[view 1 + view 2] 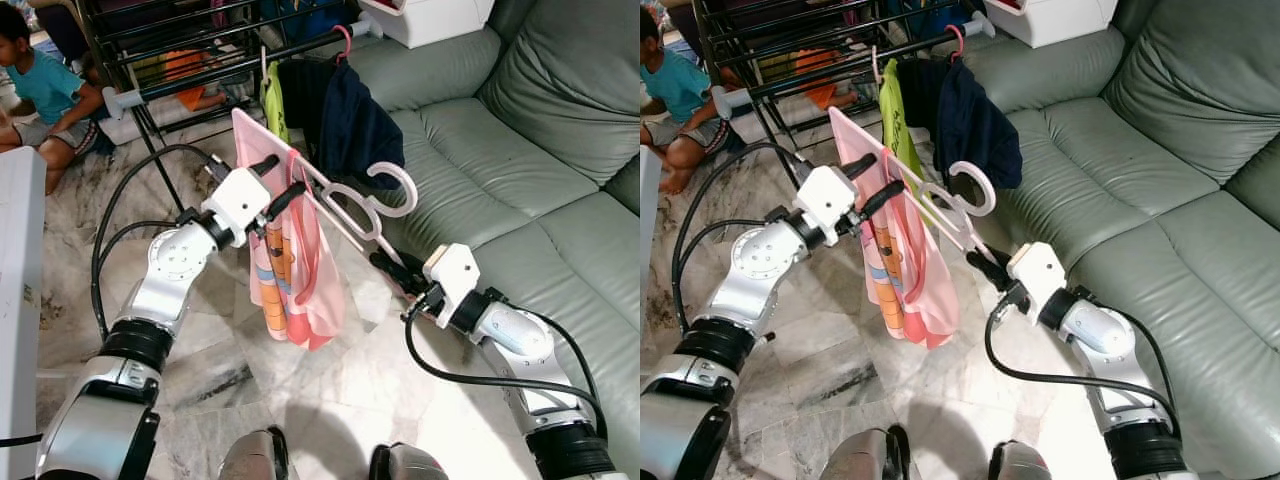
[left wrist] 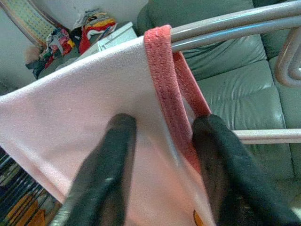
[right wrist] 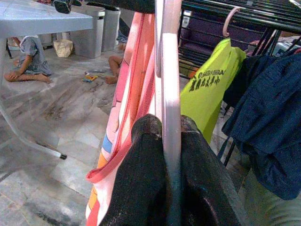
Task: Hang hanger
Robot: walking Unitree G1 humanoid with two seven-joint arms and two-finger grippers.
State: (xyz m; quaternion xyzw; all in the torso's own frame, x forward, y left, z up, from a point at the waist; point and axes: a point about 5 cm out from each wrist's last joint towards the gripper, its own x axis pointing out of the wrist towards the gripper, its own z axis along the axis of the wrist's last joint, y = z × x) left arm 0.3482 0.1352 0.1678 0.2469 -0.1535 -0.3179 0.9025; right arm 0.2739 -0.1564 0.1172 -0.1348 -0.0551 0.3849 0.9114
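Right gripper (image 1: 398,268) jaws clamped on hanger (image 1: 352,207), left gripper (image 1: 279,186) jaws open at its pink garment (image 1: 300,290).

— The pale, smooth plastic hanger (image 1: 365,205) looks faintly glossy, and the soft pink knitted cloth garment (image 1: 290,270) on it is matt, with a ribbed coral trim.

— The black fingers of the left gripper (image 2: 160,155) appear rubbery and dull. The grey-green sofa (image 1: 520,150) has a leather-like sheen, creased but smooth.

— The pale veined marble floor (image 1: 330,400) is polished and reflective. The black drying rack (image 1: 190,50) seems to be painted metal, though it is hard to tell from here.

— The silver arms look like brushed metal.
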